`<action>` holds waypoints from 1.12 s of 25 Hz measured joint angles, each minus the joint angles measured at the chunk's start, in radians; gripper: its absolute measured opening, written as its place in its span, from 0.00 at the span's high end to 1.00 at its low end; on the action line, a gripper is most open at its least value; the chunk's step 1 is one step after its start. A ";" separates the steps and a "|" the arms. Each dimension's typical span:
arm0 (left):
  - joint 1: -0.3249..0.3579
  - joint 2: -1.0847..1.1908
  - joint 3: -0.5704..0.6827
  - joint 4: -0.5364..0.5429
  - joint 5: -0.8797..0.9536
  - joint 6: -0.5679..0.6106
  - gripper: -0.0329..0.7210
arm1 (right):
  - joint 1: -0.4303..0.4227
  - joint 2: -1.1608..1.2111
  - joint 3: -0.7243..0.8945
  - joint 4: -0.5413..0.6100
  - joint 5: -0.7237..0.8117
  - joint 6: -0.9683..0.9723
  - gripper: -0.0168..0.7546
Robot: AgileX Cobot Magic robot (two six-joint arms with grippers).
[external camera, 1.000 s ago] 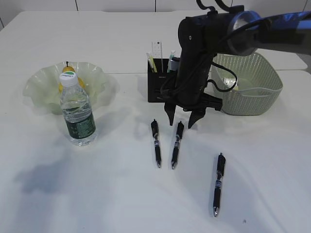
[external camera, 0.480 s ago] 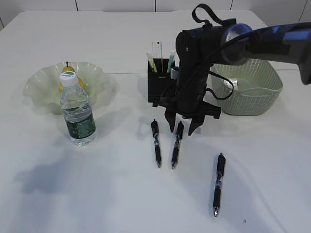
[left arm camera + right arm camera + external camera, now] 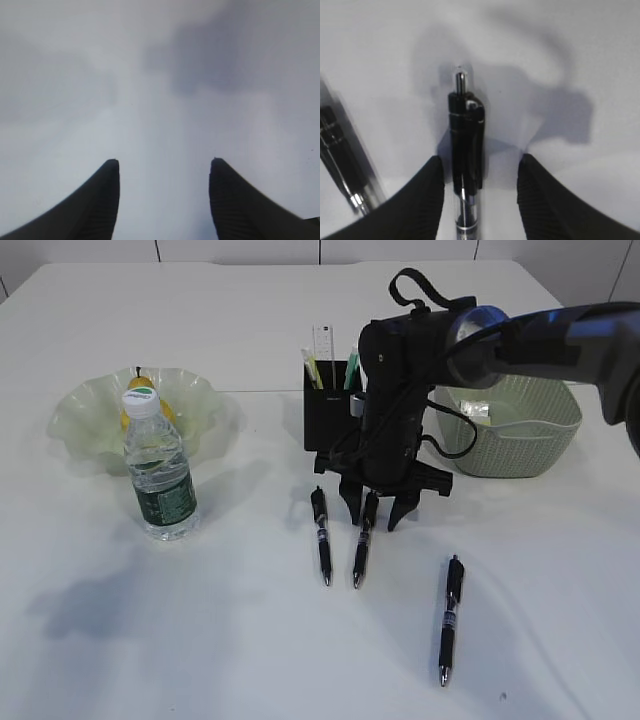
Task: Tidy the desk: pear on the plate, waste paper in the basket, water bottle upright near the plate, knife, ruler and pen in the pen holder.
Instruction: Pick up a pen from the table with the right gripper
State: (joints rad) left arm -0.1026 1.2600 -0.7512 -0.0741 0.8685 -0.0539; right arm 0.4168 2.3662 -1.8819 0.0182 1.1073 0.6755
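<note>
Three black pens lie on the white desk (image 3: 200,640): a left pen (image 3: 321,537), a middle pen (image 3: 361,545) and a right pen (image 3: 449,619). My right gripper (image 3: 375,515) is open and straddles the top end of the middle pen (image 3: 466,165), fingers low at the desk, not closed on it. The black pen holder (image 3: 322,415) holds the clear ruler (image 3: 323,352) and other items. The pear (image 3: 140,390) lies in the pale green plate (image 3: 85,420). The water bottle (image 3: 158,470) stands upright before the plate. My left gripper (image 3: 164,165) is open over bare desk; it is out of the exterior view.
The sage green basket (image 3: 515,425) stands right of the pen holder, behind my right arm; the waste paper shows in it. The left pen's edge shows at the left of the right wrist view (image 3: 342,150).
My right gripper has come down and slightly toward the front, from above the middle pen's top to around it. The pens have not moved.
</note>
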 joint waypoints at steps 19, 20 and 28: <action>0.000 0.000 0.000 0.000 0.000 0.000 0.42 | 0.000 0.006 -0.003 0.000 -0.022 0.000 0.72; 0.000 0.000 0.000 0.000 0.000 0.000 0.42 | 0.000 0.006 -0.003 0.000 -0.022 0.000 0.74; 0.000 0.000 0.000 0.000 0.000 0.000 0.42 | 0.000 0.006 -0.004 0.000 -0.022 0.000 0.85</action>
State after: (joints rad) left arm -0.1026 1.2600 -0.7512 -0.0741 0.8685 -0.0539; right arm 0.4168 2.3724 -1.8862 0.0182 1.0857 0.6755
